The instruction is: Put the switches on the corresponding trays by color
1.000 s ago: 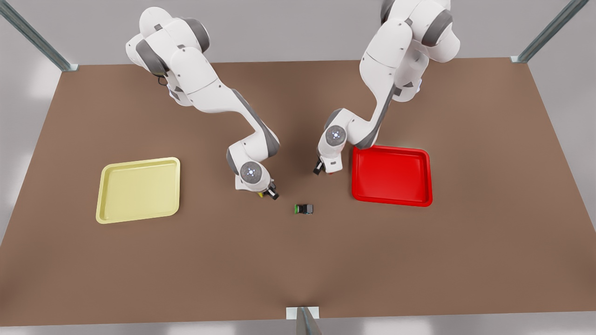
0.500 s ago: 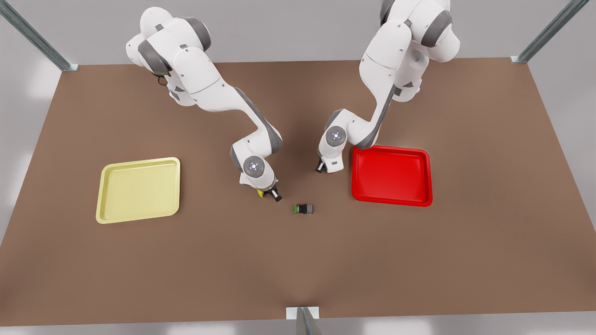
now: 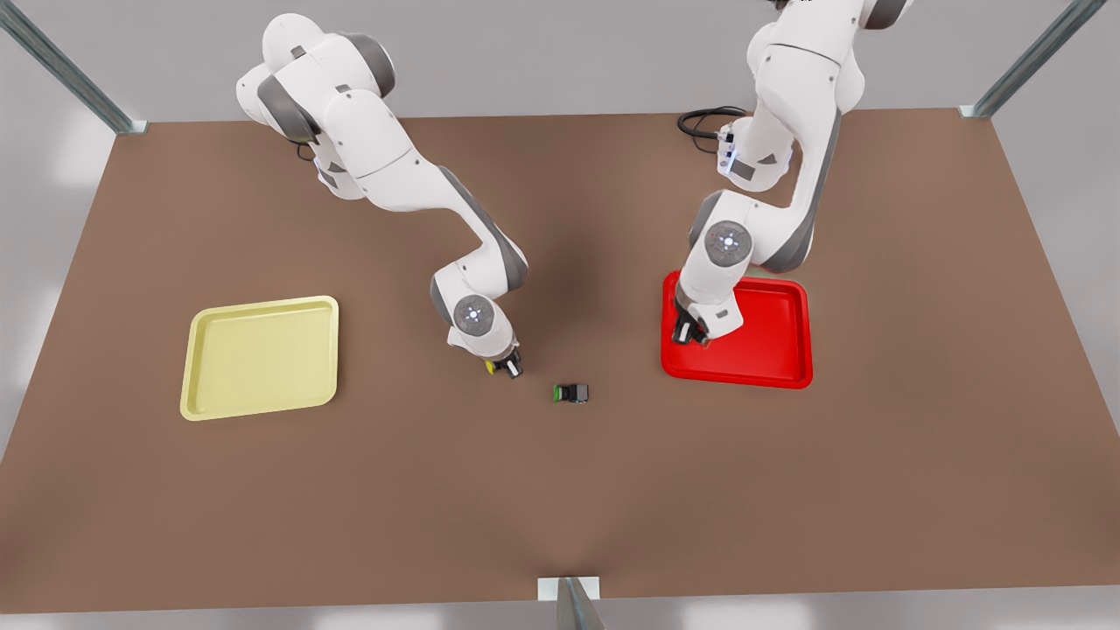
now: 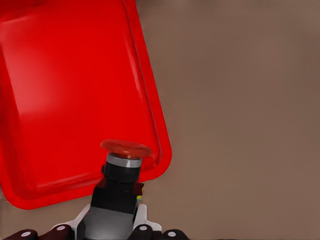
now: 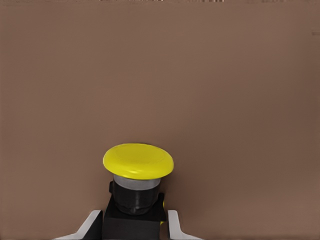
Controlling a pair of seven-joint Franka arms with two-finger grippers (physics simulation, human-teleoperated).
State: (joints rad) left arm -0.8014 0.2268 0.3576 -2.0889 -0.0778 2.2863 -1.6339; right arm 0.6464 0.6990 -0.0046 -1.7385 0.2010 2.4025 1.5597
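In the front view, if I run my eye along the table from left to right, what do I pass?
Yellow tray → right pincer holding the yellow switch → green-capped switch lying loose on the table → left pincer holding the red switch over the red tray.

Three switches: yellow-capped [image 5: 138,161], red-capped [image 4: 125,148], green-capped [image 3: 571,393]. Two trays: pale yellow [image 3: 260,356], red [image 3: 770,341]. Two arms.

Bare desk [image 3: 394,490] lies between the right hand [image 3: 503,367] and the yellow tray [image 3: 260,356]; only the green-capped switch [image 3: 571,393] sits nearby, rightward.
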